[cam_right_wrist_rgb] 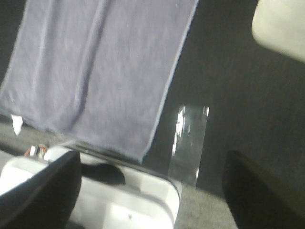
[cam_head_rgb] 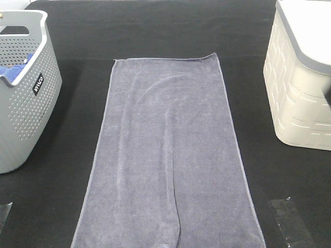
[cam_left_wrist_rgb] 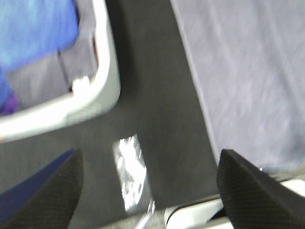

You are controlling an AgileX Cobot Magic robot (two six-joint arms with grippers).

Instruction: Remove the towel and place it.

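The slate-grey towel (cam_head_rgb: 168, 155) lies spread flat and lengthwise down the middle of the black table, its near end at the table's front edge. It also shows in the left wrist view (cam_left_wrist_rgb: 248, 81) and in the right wrist view (cam_right_wrist_rgb: 95, 71). Neither gripper shows in the exterior high view. My left gripper (cam_left_wrist_rgb: 147, 191) is open and empty above the black surface between the grey basket and the towel's left hem. My right gripper (cam_right_wrist_rgb: 152, 191) is open and empty near the towel's front right corner. Both wrist views are blurred.
A grey perforated basket (cam_head_rgb: 23, 93) holding a bright blue cloth (cam_head_rgb: 13, 70) stands at the left. A cream bin (cam_head_rgb: 300, 77) stands at the right. Clear tape patches (cam_head_rgb: 289, 222) lie on the table at the front corners.
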